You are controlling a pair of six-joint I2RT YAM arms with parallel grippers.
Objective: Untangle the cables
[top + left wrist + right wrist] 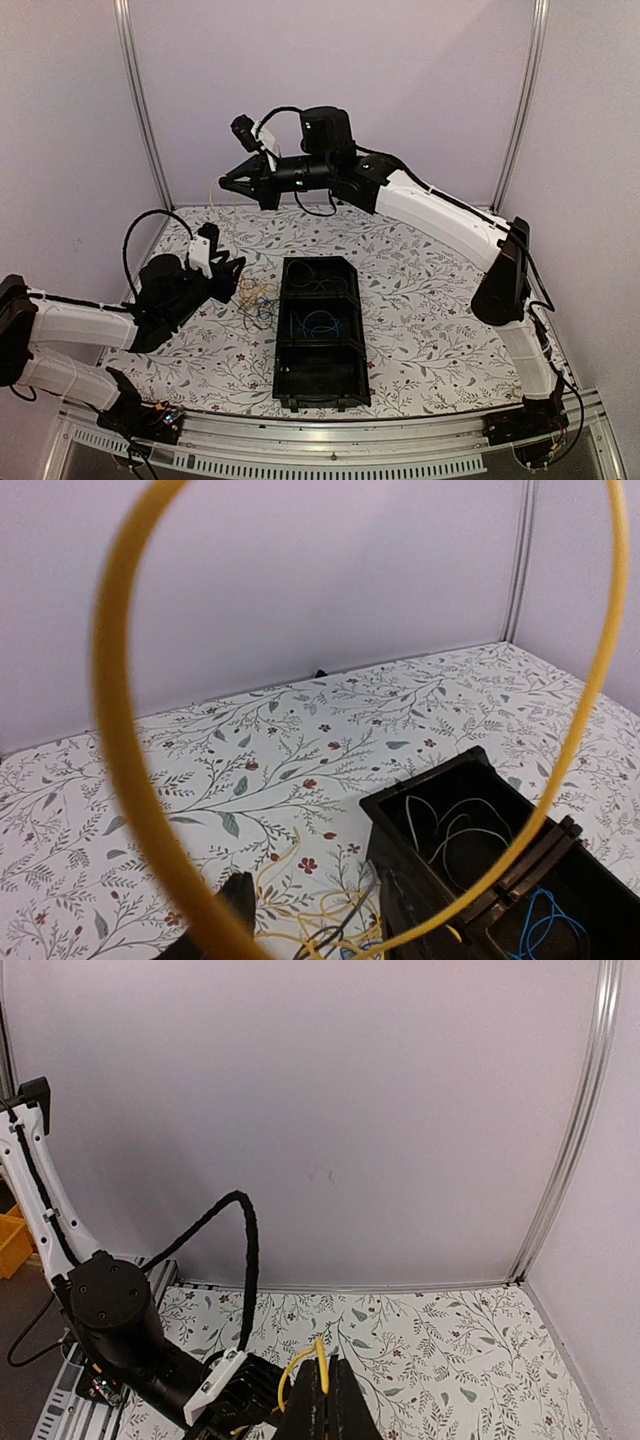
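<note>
My right gripper (323,1372) is raised high over the far left part of the table (420,270). Its jaws are pressed together on a thin yellow cable (319,1348), which comes out above the fingertips and bends down to the left. From above, this cable (214,210) hangs as a fine line under the right gripper (224,183) toward the heap of cables (255,293). The heap is yellow with some dark strands, and it lies on the table just left of the black tray (352,345). My left gripper (228,272) is well above the table, right at the left side of this heap. Its jaws are partly open. A yellow loop (108,680), large and blurred, hangs very close before that camera. In the tray (420,785) the far compartment holds pale wires (450,825) — the next one holds a blue cable (545,920), coiled in the middle compartment (318,323).
</note>
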